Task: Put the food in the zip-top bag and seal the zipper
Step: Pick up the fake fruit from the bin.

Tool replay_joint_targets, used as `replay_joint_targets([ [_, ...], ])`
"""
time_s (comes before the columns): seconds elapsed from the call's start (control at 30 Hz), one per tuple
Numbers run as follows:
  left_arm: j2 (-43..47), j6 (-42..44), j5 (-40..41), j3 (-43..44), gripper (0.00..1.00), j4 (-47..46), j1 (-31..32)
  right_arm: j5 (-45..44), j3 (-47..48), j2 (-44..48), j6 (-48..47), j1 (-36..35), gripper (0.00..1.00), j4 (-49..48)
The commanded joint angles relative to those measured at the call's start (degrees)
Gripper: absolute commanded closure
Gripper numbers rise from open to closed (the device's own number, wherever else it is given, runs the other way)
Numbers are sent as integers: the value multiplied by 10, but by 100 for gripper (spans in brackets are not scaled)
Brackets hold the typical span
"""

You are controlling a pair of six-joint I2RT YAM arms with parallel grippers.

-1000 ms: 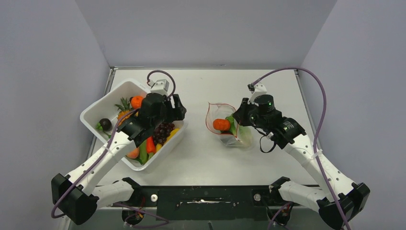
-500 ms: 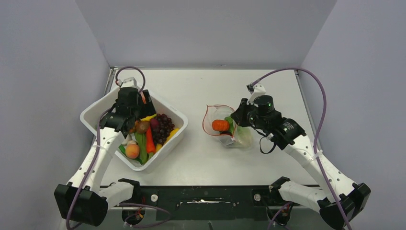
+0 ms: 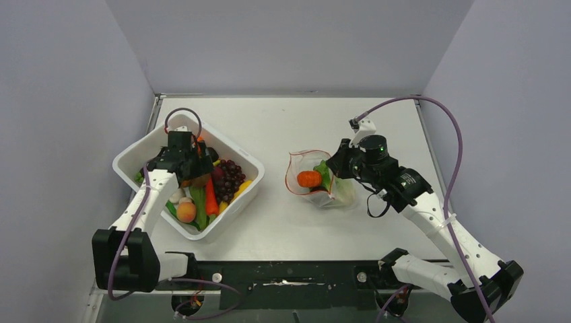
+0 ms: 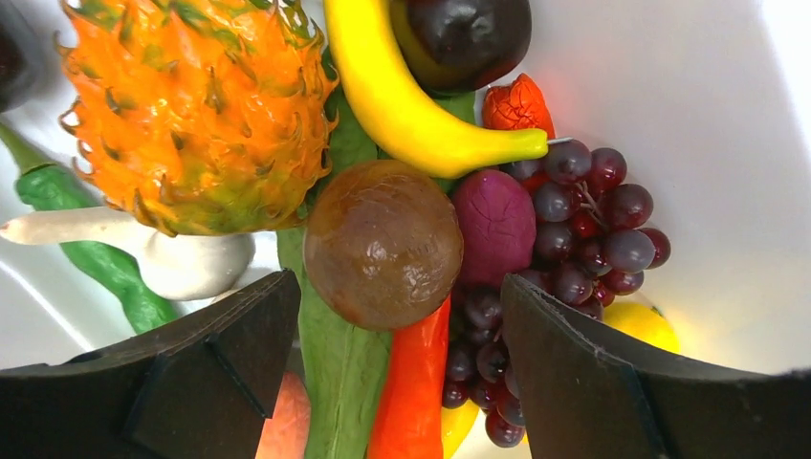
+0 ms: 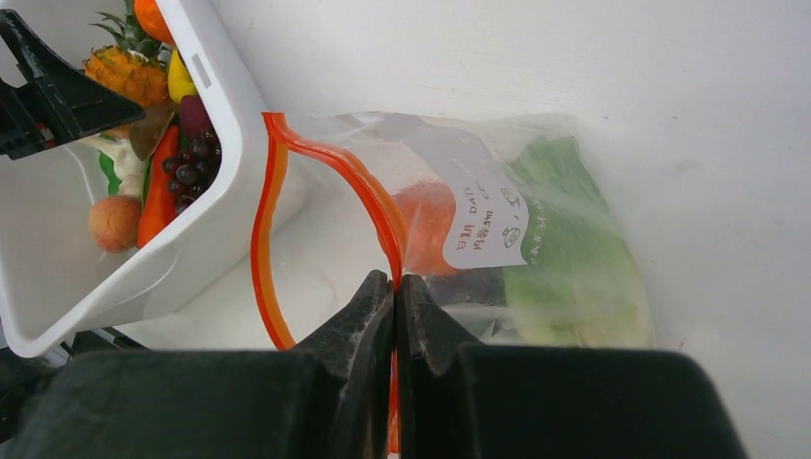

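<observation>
From above, the white tub (image 3: pixel 128 163) sits on the counter (image 3: pixel 289 124) with toy food (image 3: pixel 225 183) piled in it, and the left pincer (image 3: pixel 190 166) hangs over the tub's middle, aimed down into the pile. The zip-top bag (image 3: pixel 316 195) lies on the counter to the right of the tub, near it but not touching, with an orange (image 3: pixel 309 178) and green lettuce (image 3: pixel 325 172) inside. The right pincer (image 3: pixel 331 168) is at the side of the bag away from the tub. In the left wrist view the left pincer's jaws stand wide apart and grip nothing. They flank a brown round fruit (image 4: pixel 383 244) that lies on top of the pile in the tub. Around it lie a pineapple (image 4: pixel 196 115), a banana (image 4: pixel 402 96), a dark plum (image 4: pixel 464 33), purple grapes (image 4: pixel 583 229) toward the tub's wall, and a carrot (image 4: pixel 411 402). In the right wrist view the right pincer's jaws are pressed together on the red zipper (image 5: pixel 325 158), pinching one edge of the bag's mouth. The mouth gapes open toward the tub.
</observation>
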State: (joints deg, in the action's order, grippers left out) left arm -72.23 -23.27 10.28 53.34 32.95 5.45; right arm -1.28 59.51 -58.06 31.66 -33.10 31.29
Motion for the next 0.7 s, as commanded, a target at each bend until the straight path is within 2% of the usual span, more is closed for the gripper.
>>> replay_joint_targets([
  [0.0,-15,14,-69,-6,23,-66,-24,2,7,2,-11,-5,100,-41],
  [0.33,-57,18,-78,-9,23,-62,-43,-4,20,-21,-39,-3,100,-37],
  [0.67,-62,42,-185,-18,33,-90,-43,-13,4,-7,-22,-3,100,-36],
])
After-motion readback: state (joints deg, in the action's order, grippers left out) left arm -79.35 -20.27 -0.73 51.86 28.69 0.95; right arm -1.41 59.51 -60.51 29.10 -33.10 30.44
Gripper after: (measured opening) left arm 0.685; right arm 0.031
